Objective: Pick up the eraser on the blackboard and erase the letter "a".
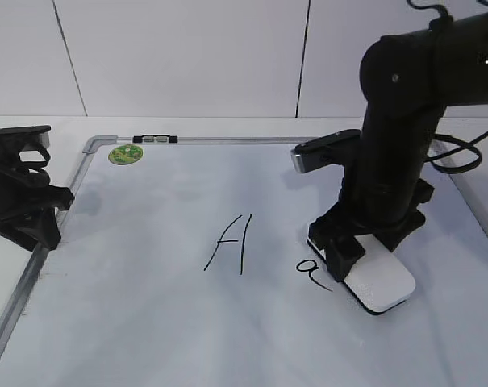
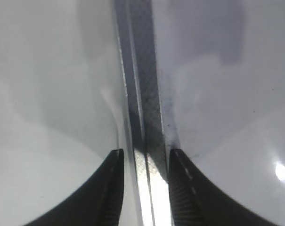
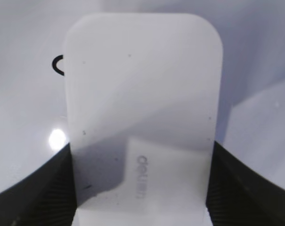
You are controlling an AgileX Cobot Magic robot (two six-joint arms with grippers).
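Observation:
The white eraser (image 1: 382, 284) lies flat on the blackboard (image 1: 147, 306), just right of the small black letter "a" (image 1: 308, 269). My right gripper (image 1: 358, 251) is down on the eraser, with a finger against each long side. In the right wrist view the eraser (image 3: 142, 94) fills the space between the fingers of the right gripper (image 3: 141, 188), and part of the "a" (image 3: 59, 65) shows at its left edge. My left gripper (image 1: 46, 216) rests at the board's left frame. Its jaws (image 2: 144, 162) are apart over the metal frame strip (image 2: 142, 94).
A taller black capital "A" (image 1: 231, 242) is written left of the "a". A round green sticker (image 1: 125, 154) sits at the board's far left corner, with a small black and silver clip (image 1: 155, 139) on the top frame. A white wall stands behind.

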